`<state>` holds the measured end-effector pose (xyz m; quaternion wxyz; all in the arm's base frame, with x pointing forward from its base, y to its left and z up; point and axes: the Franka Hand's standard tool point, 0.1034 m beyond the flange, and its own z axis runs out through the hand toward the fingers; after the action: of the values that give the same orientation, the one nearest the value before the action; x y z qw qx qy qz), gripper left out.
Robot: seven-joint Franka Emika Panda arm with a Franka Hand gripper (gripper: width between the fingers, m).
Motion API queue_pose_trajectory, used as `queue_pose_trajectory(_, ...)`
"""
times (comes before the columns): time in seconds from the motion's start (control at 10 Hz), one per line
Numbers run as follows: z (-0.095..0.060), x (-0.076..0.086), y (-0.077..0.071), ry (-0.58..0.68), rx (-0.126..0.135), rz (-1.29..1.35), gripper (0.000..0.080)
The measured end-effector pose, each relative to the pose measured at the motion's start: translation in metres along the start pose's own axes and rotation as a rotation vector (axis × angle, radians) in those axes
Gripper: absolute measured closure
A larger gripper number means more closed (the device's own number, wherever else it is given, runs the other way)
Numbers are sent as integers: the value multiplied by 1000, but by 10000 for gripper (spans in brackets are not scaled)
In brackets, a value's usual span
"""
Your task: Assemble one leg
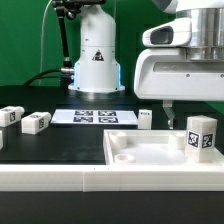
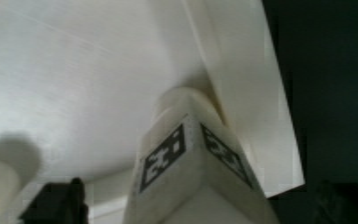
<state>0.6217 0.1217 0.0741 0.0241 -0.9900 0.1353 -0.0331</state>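
Leg (image 1: 201,135), a chunky white tagged block, stands upright at a corner of the large white recessed panel (image 1: 140,152), seemingly placed there for fastening. Robot's tool (image 1: 168,112) hangs just beside it; its fingers are apart. Wrist view shows the leg (image 2: 190,160) close against the panel's rim (image 2: 247,80). Three spare legs (image 1: 37,122) and the marker board (image 1: 93,117) lie on the black worktop (image 1: 50,145).

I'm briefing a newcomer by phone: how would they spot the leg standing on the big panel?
Find the large white square panel in the foreground. On its corner at the exterior view's right stands a chunky white plastic leg, upright, tags showing. The other legs lie on the black table.
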Motion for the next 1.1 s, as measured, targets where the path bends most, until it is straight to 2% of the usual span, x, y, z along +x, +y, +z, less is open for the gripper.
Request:
queue_pose_trajectory(0.2, 0, -2, -3, -2, -6, -146, 150)
queue_pose_trajectory(0.4, -2, -1, -6, -4, -31, -393, 150)
queue_pose_trajectory(0.5, -3, -1, -5, -4, -31, -429, 150)
queue_pose_trajectory(0.7, -3, 1, -4, -2, -58, -625, 150)
queue_pose_trajectory(0.9, -3, 1, -3, -2, -59, -659, 150)
queue_pose_trajectory(1.0, -3, 1, -3, -2, -59, -659, 284)
queue_pose_trajectory(1.1, -3, 1, -3, -2, -59, -659, 284)
